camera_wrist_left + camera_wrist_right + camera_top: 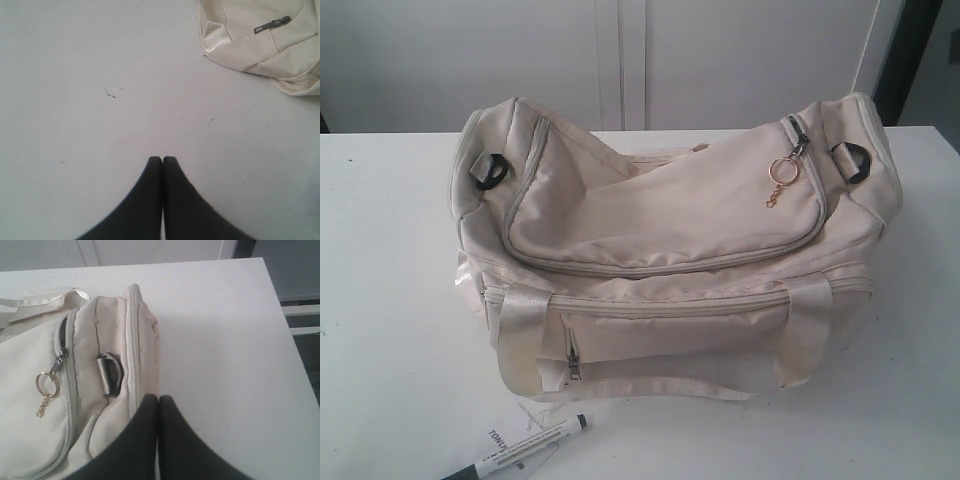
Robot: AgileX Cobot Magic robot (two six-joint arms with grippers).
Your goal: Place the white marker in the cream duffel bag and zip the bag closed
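The cream duffel bag (670,250) sits in the middle of the white table (390,330), its curved top flap zipped, with a gold keychain (780,185) hanging from the zipper pull. The white marker (520,450) with a black cap lies on the table in front of the bag, at the lower edge of the exterior view. My left gripper (162,159) is shut and empty above bare table, a corner of the bag (260,40) some way from it. My right gripper (158,397) is shut and empty high above the table, some way from the bag's right end (100,405). Neither arm shows in the exterior view.
A white paper tag (515,445) lies under the marker. The table's edge (280,310) runs close to the bag's right end, with floor beyond. White cabinet doors (620,60) stand behind the table.
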